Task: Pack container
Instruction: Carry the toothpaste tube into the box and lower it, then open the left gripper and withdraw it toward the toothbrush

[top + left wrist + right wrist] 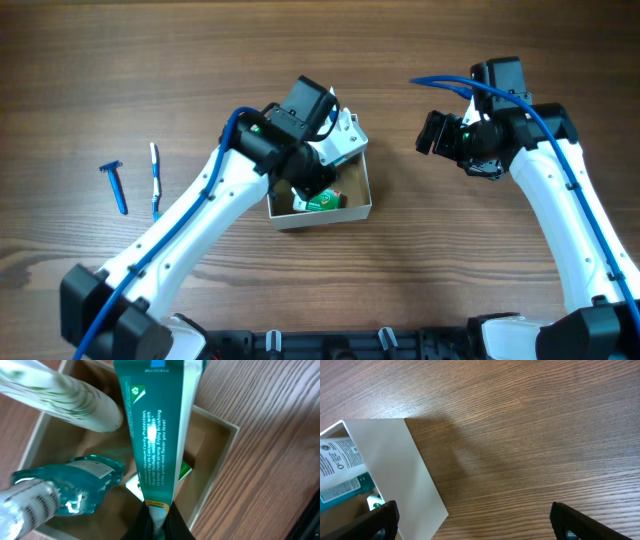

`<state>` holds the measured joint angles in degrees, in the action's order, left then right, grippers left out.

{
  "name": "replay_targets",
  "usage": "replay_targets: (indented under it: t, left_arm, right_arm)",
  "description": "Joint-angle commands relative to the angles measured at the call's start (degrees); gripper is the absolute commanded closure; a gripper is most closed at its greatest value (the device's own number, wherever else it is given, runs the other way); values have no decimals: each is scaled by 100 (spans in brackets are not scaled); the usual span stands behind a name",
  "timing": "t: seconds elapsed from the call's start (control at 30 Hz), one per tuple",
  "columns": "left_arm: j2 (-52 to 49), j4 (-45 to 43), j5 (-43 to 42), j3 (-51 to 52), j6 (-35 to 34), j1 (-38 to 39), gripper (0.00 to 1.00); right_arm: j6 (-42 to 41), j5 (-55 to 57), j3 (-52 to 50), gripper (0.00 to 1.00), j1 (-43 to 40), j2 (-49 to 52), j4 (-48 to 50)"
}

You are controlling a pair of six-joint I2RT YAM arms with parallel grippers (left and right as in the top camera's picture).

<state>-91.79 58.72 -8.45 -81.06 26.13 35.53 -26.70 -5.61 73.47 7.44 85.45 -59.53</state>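
Observation:
The container (326, 217) is a small white-walled box with a tan inside (212, 455), at the table's middle. My left gripper (318, 165) hangs over it, shut (157, 522) on the end of a teal and white toothpaste tube (155, 435) that sticks up from the fingers. In the box lie a white bottle with green print (65, 400), a teal see-through bottle with a white cap (75, 485) and a green item (322, 202). My right gripper (436, 134) is open and empty (475, 525), to the right of the box's white wall (405, 470).
A blue razor (117, 187) and a toothbrush (155, 178) lie on the wooden table at the far left, well apart from the box. Bare wood lies between the box and the right gripper.

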Motion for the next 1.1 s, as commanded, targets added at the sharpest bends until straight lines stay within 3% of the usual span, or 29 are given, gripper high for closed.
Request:
replay_targets:
  t: [0.0, 0.07, 0.13, 0.2, 0.3, 0.37, 0.57, 0.67, 0.73, 1.07]
  left_arm:
    - [-258, -39, 160, -55, 223, 11, 96]
    - [-365, -39, 166, -55, 221, 11, 96]
    - [-452, -37, 166, -55, 219, 11, 87]
    - [-470, -35, 166, -55, 216, 11, 71]
    - [-433, -13, 236, -55, 205, 7, 33]
    - [-378, 28, 433, -57, 83, 4, 26]
    - [164, 330, 1215, -63, -1381, -197, 18]
    - [614, 586, 1274, -63, -2006, -560, 7]
    - [946, 656, 1283, -61, -2269, -1043, 0]
    - [848, 737, 979, -33, -2793, -3862, 0]
  right_arm:
    - [101, -26, -11, 2, 2, 48, 31]
    - [103, -26, -11, 2, 2, 48, 31]
    - [101, -26, -11, 2, 2, 48, 33]
    - [105, -24, -11, 2, 2, 48, 31]
    - [107, -26, -11, 2, 2, 48, 28]
    - [105, -24, -11, 2, 2, 48, 28]
    - [105, -24, -11, 2, 2, 48, 26]
    - [105, -24, -11, 2, 2, 48, 33]
    - [120, -24, -11, 1, 2, 48, 35]
    - [166, -20, -11, 1, 2, 48, 61]
